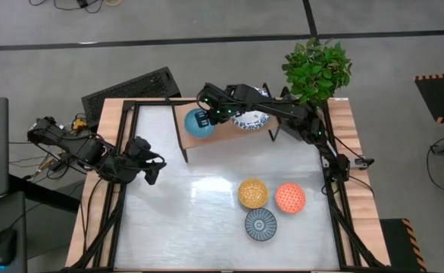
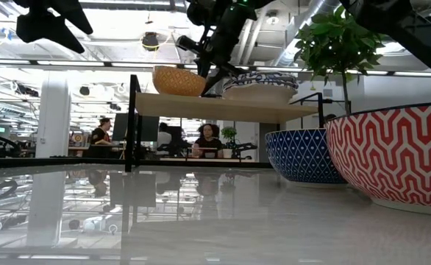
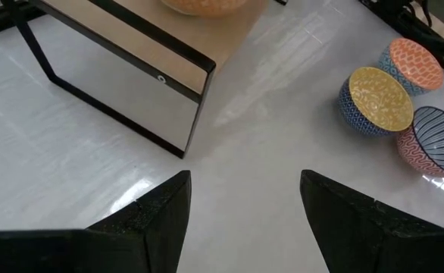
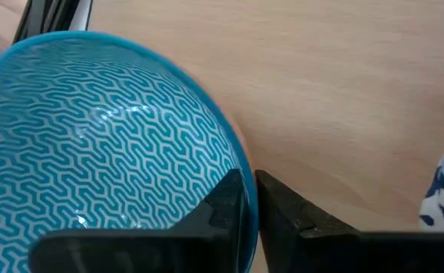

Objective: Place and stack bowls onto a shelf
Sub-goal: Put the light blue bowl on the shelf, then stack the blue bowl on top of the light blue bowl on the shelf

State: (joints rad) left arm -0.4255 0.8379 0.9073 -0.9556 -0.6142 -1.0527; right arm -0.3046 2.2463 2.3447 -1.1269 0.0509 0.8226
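Note:
The light blue bowl (image 1: 200, 123) stands by its base on the left end of the light wood shelf (image 1: 222, 135). My right gripper (image 4: 252, 182) is shut on its rim. Beside it on the shelf sits a white bowl with a blue patterned rim (image 1: 250, 120). On the table near the right side stand a yellow-orange bowl (image 1: 253, 192), an orange-red bowl (image 1: 290, 197) and a dark blue bowl (image 1: 261, 224). My left gripper (image 3: 245, 212) hangs open above the table's left part, holding nothing. My right gripper holds the light blue bowl by its rim (image 4: 241, 163), on the side toward the white bowl. One finger (image 4: 226, 205) is inside the bowl and the other (image 4: 290, 212) outside. The fingers slant down from above. The bowl sits upright on the shelf board.
A potted plant (image 1: 317, 68) stands at the far right corner, close behind the shelf. The shelf's black legs (image 3: 116, 114) rise from the far part of the table. The three loose bowls crowd the near right.

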